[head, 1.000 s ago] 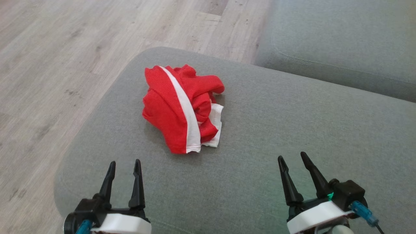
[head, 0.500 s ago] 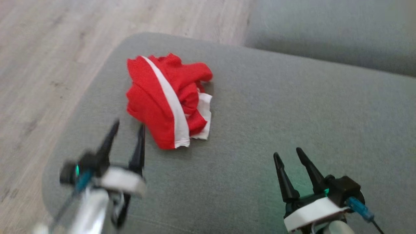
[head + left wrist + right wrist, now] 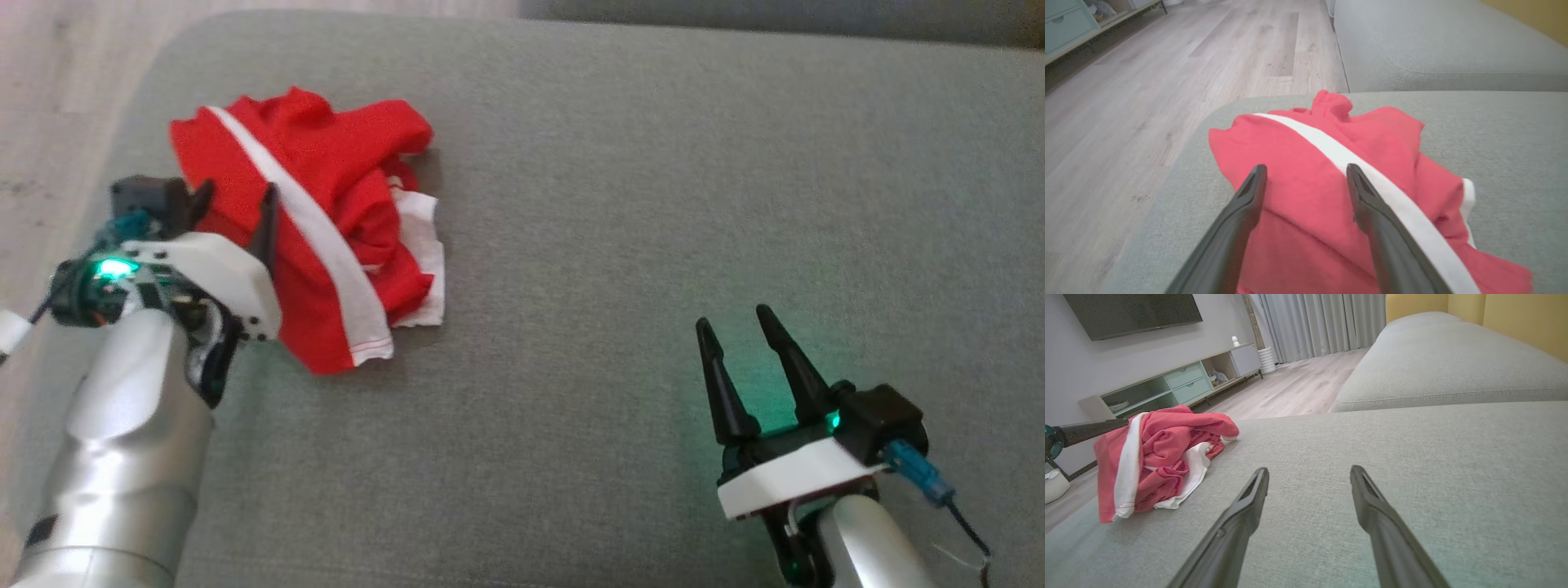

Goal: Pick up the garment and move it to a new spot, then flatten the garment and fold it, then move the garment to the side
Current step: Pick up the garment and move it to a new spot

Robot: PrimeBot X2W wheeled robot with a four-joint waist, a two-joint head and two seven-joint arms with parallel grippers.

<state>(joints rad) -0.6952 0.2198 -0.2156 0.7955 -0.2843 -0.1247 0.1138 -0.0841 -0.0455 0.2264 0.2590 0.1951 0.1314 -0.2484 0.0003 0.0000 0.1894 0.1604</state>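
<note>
While the crumpled red garment (image 3: 326, 204) lies at ten o'clock on the sofa cushion (image 3: 653, 204), the left fingers (image 3: 265, 216) gape wide over it, holding nothing; the right fingers (image 3: 722, 384), at five o'clock, gape empty.

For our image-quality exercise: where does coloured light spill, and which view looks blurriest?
Head view: green glow beside the right gripper tints the grey cushion; left wrist view: floor at the left smears, red garment slightly soft; right wrist view: sharpest.

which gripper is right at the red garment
The left gripper: its open fingers sit over the garment, while the right gripper hovers well apart over the cushion.
</note>
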